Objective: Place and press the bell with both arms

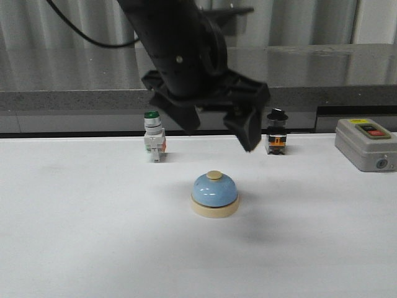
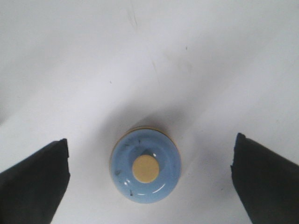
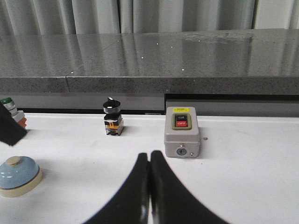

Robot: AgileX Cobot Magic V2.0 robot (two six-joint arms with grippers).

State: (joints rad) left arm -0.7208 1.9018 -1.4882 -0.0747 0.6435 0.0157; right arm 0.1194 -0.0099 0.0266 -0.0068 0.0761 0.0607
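Note:
The light-blue bell [image 1: 214, 193] with cream base and cream knob stands upright on the white table [image 1: 87, 236]. My left gripper [image 1: 220, 130] hangs open just above and behind it, empty. In the left wrist view the bell [image 2: 145, 171] sits between the two wide-apart fingers [image 2: 35, 182], touching neither. My right gripper [image 3: 149, 156] is shut and empty, high over the table to the right of the bell [image 3: 17, 176]; it is out of the front view.
A green-capped white push-button switch [image 1: 153, 138] stands behind the bell to the left, a black-knobbed switch [image 1: 276, 131] behind to the right. A grey box with red button [image 1: 367, 144] sits at the right edge, also in the right wrist view [image 3: 181, 132]. A grey ledge [image 1: 74, 99] runs behind.

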